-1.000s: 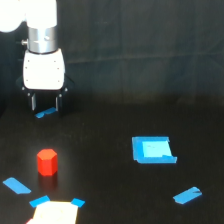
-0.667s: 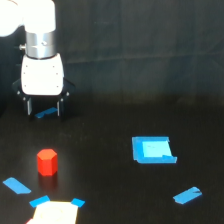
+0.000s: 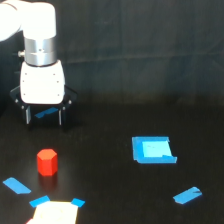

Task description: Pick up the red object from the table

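The red object [image 3: 47,162], a small red-orange hexagonal block, stands upright on the black table [image 3: 110,190] toward the exterior view's lower left. My gripper [image 3: 44,118] hangs from the white arm above and behind the block, clear of it. Its two dark fingers [image 3: 28,115] point down and are spread apart, with nothing between them but a blue tape strip [image 3: 46,113] seen on the table beyond. The gripper is open.
A blue square patch [image 3: 153,150] lies at the exterior view's right of centre. Blue tape pieces lie at the lower right [image 3: 187,195] and lower left [image 3: 16,186]. A pale card with blue-taped corners [image 3: 54,212] sits at the bottom edge, just below the block.
The gripper has moved toward the camera and slightly lower, its fingers now nearer the red block. The block has not moved.
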